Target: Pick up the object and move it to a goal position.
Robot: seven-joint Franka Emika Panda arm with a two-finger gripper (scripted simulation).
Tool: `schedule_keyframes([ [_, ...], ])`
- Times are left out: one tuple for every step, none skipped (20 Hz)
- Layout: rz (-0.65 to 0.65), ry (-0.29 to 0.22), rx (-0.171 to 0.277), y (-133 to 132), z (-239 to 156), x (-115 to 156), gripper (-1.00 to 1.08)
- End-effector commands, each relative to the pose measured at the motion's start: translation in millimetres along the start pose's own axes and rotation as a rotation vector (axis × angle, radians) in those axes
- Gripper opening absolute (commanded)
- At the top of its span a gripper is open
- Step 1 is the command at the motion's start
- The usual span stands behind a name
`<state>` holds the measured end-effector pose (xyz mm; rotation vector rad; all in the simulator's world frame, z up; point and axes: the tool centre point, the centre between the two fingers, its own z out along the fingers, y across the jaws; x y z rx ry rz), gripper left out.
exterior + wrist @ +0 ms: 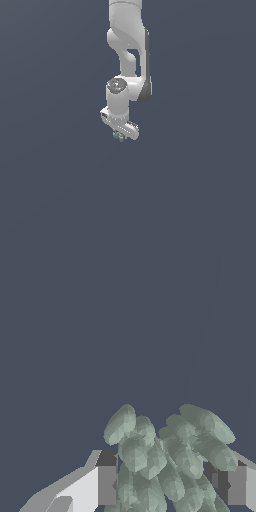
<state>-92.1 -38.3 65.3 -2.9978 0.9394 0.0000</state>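
Arm: the white Panda arm (127, 45) is reaching down from the upper edge of the exterior view, its wrist pointing downward over a plain dark grey-blue ground.

Gripper: the gripper (120, 135) is hanging at the arm's lower end, roughly mid-picture in the exterior view, and in the wrist view (167, 483) its two fingers are standing on either side of the object.

Gripper state: the fingers (106, 483) are pressing in on the object from both sides, pinching it between their dark pads.

Object: the object (119, 135) is showing as a tiny green-grey speck just under the gripper's body in the exterior view; in the wrist view the object (165, 456) is filling the gap between the fingers as a mottled, lumpy cluster of lobes.

Object relative to gripper: it is sitting between the fingers, touching both pads, with several lobes sticking out past the fingertips.

Counter: whether the object is touching any counter beneath the gripper cannot be told; the ground is looking uniform in both views.
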Motion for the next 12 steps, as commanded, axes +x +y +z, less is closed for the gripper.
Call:
schedule_keyframes([
  [-0.001, 0.0, 0.0, -9, -11, -12, -1.0],
  [-0.001, 0.0, 0.0, -13, -14, -16, -1.0],
  [-0.001, 0.0, 0.0, -16, -18, -20, -1.0],
  [-0.001, 0.0, 0.0, -18, -21, -23, -1.0],
  [-0.001, 0.0, 0.0, -21, -23, -26, -1.0],
  [-0.001, 0.0, 0.0, -23, -26, -29, -1.0],
  [-0.001, 0.0, 0.0, -24, -28, -31, -1.0],
  [-0.001, 0.0, 0.0, -26, -29, -33, -1.0],
  [-0.001, 0.0, 0.0, -27, -30, -34, -1.0],
  [-0.001, 0.0, 0.0, -28, -31, -34, -1.0],
  [-0.001, 0.0, 0.0, -28, -32, -35, -1.0],
  [-0.001, 0.0, 0.0, -28, -32, -35, -1.0],
])
